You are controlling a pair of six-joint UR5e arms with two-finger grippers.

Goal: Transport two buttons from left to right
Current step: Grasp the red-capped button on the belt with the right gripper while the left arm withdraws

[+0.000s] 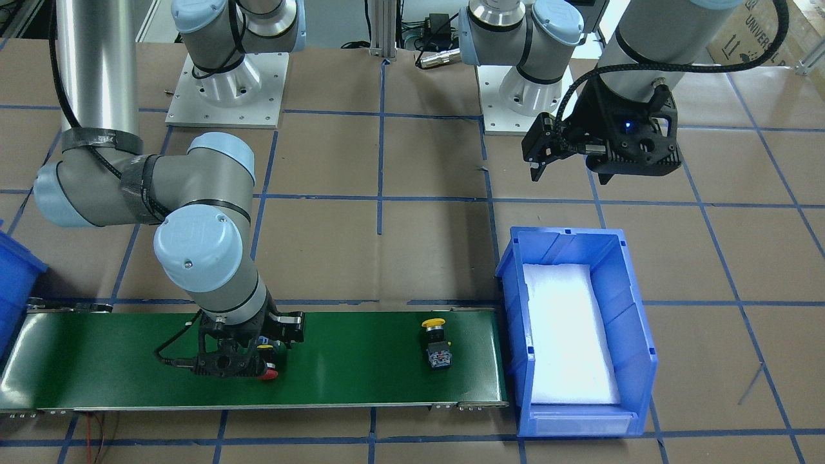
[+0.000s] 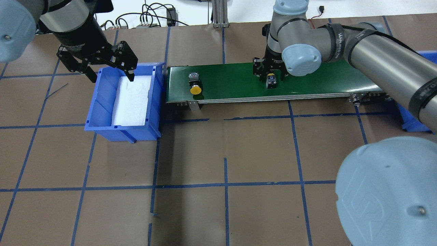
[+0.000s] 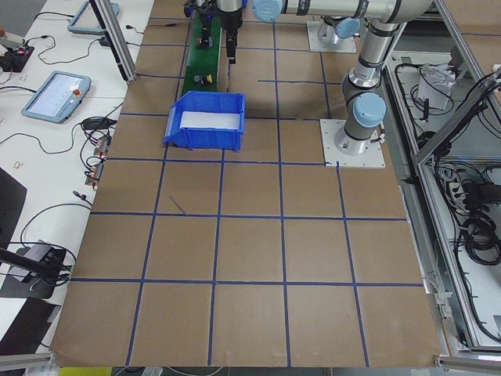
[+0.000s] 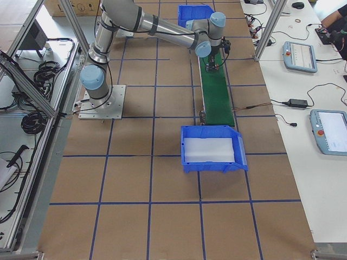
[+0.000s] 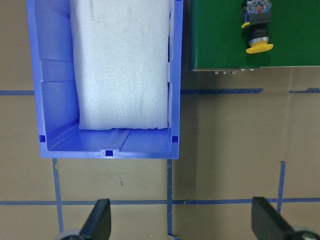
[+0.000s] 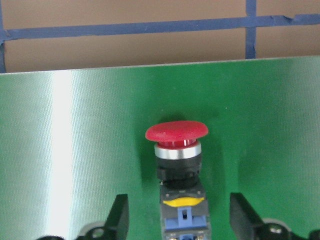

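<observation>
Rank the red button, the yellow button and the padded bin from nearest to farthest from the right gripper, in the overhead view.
1. Red button, on the belt, inside the open right gripper.
2. Yellow button, at the belt's left end.
3. Padded bin, beyond the belt, farthest left.

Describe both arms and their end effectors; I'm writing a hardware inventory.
The left arm and right arm are silver-grey tubes with pale blue joint caps. Black straps wrap the right one; a black braided cable runs to the left wrist. The left end effector and right end effector are black, two-fingered.
</observation>
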